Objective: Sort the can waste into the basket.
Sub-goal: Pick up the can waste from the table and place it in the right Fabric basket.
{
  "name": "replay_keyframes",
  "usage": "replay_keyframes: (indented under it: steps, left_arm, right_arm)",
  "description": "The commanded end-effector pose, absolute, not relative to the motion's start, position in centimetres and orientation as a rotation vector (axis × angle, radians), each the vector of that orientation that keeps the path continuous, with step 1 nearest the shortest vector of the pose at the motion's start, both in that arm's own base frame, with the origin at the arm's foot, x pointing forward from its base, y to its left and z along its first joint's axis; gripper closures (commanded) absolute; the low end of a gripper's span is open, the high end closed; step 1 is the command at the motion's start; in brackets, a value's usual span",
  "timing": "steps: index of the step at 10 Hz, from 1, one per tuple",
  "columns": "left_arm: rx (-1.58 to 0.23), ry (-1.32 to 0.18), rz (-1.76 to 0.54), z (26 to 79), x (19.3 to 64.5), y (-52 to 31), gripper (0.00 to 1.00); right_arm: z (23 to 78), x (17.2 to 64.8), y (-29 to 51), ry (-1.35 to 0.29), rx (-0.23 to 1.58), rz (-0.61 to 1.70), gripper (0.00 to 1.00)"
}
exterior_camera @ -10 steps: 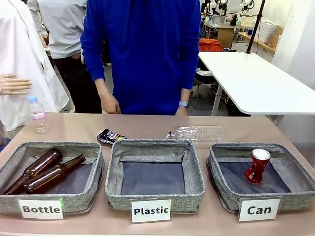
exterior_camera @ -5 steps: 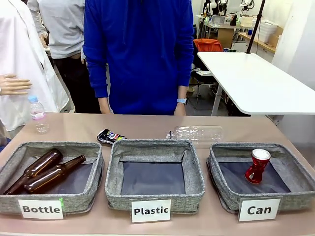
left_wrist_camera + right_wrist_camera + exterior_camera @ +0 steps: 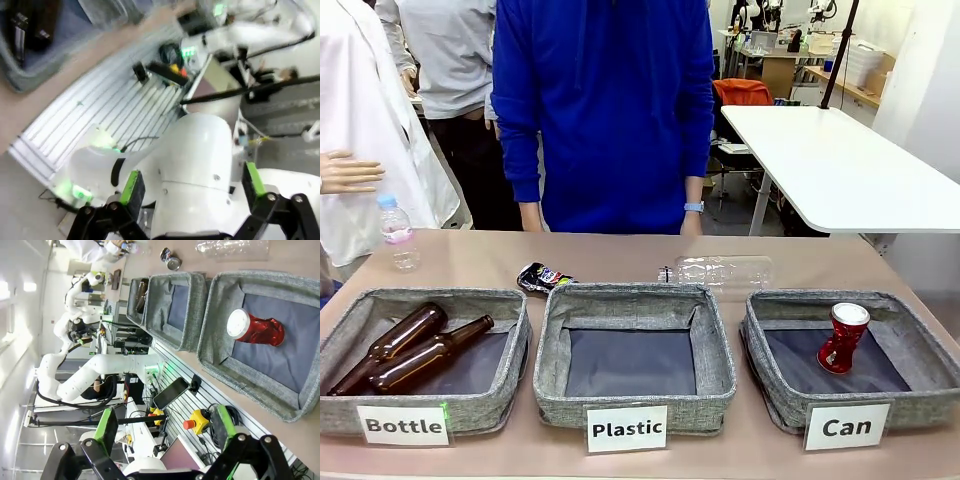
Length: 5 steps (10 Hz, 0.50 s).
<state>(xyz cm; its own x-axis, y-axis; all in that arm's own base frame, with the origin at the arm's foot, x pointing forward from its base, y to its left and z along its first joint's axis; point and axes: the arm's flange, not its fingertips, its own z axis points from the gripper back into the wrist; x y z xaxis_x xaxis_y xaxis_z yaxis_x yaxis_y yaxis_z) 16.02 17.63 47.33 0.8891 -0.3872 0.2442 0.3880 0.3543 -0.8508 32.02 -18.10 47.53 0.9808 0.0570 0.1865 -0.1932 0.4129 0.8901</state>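
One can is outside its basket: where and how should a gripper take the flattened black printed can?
Probably from above, across its narrow middle: the flattened black printed can lies low on the table, close behind the grey fabric Plastic basket's rim.

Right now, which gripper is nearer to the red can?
Right. The right gripper is near the Can basket holding the red can; the left gripper is near the Bottle basket, at the row's other end.
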Motion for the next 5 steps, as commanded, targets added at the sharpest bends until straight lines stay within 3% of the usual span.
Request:
replay_keyframes:
  steps: [1,2,5]
  left_arm:
    - [-1.037,0.088,-0.571,45.8,17.3,13.2,0.00]
    - [-1.025,0.129,-0.549,45.2,17.7,12.3,0.00]
    - [-1.071,0.063,-0.548,46.3,17.1,14.8,0.00]
  right_arm:
    - [47.5,31.8,-18.1,-0.151,1.122,0.167,0.00]
    - [47.5,31.8,-18.1,-0.151,1.122,0.167,0.00]
    - [47.5,31.8,-18.1,-0.151,1.122,0.167,0.00]
